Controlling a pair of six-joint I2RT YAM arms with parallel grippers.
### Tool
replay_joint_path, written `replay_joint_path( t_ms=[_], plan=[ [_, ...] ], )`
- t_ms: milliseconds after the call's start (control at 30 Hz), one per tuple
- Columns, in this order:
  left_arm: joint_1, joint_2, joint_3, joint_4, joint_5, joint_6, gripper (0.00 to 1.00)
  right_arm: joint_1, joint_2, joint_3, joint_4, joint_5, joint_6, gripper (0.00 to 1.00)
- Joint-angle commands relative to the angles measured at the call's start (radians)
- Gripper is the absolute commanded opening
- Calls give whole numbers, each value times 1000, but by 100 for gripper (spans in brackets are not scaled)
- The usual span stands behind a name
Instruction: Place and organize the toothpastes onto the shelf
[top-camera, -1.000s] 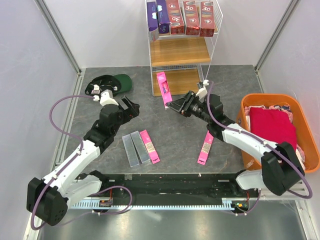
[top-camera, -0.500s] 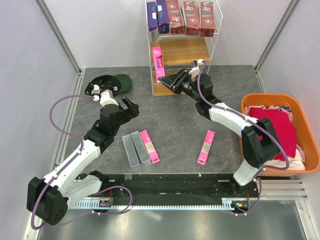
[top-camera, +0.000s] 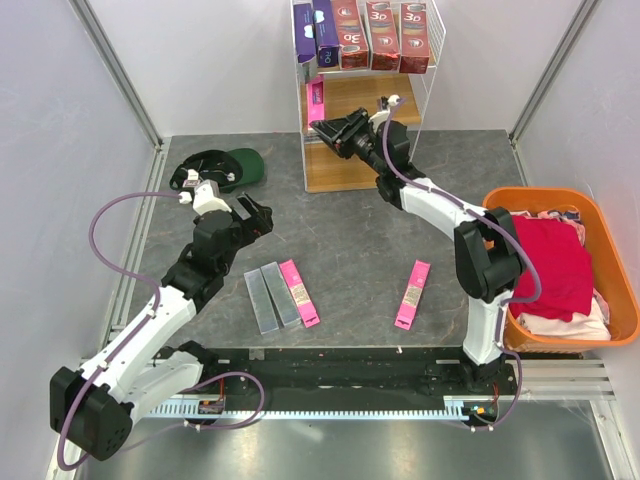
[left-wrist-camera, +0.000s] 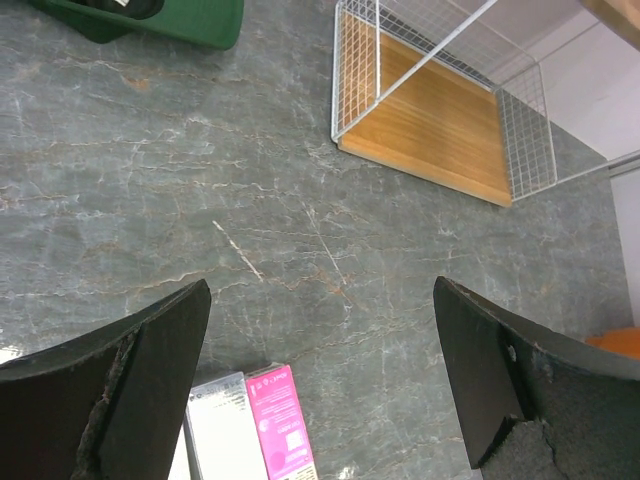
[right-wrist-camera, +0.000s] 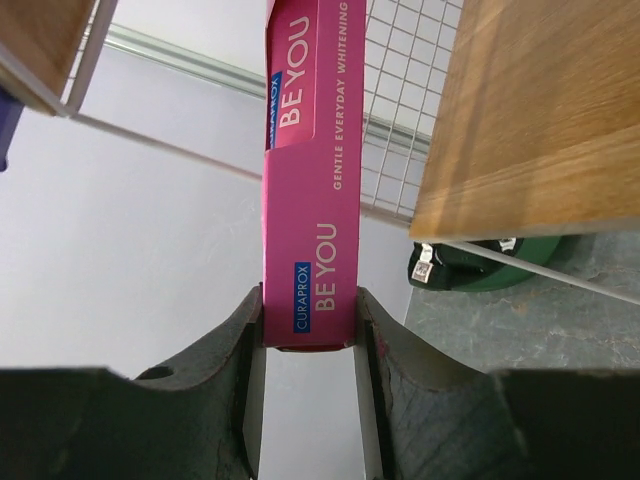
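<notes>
Right gripper is clamped on the lower end of a pink carton, holding it on end at the left side of the shelf, level with the middle board, under a row of cartons up top. Left gripper hangs wide open and empty over the table, near two grey cartons and a pink one; another pink lies well apart.

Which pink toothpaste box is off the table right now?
The pink box in the right claw, up at the shelf's middle board; the other two lie flat on the table.
</notes>
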Motion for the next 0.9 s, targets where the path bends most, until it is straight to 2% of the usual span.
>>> replay_joint_path(
  t_ms=[0, 167, 333, 533, 633, 867],
  plan=[
    [-3, -14, 16, 3, -38, 41, 100, -2, 52, 89, 22, 10, 48, 27],
    [-3, -12, 11, 12, -29, 36, 100, -3, 101, 132, -14, 42, 57, 40],
    [-3, -8, 11, 20, -9, 34, 100, -5, 115, 144, -38, 67, 65, 62],
    [-3, -4, 8, 25, -4, 31, 100, -5, 89, 96, -6, 50, 66, 80],
    [-3, -3, 8, 25, -2, 34, 100, -6, 63, 49, 18, 44, 68, 85],
    [-3, 8, 8, 31, 5, 31, 100, -5, -2, -65, 101, 21, 88, 88]
  ],
)
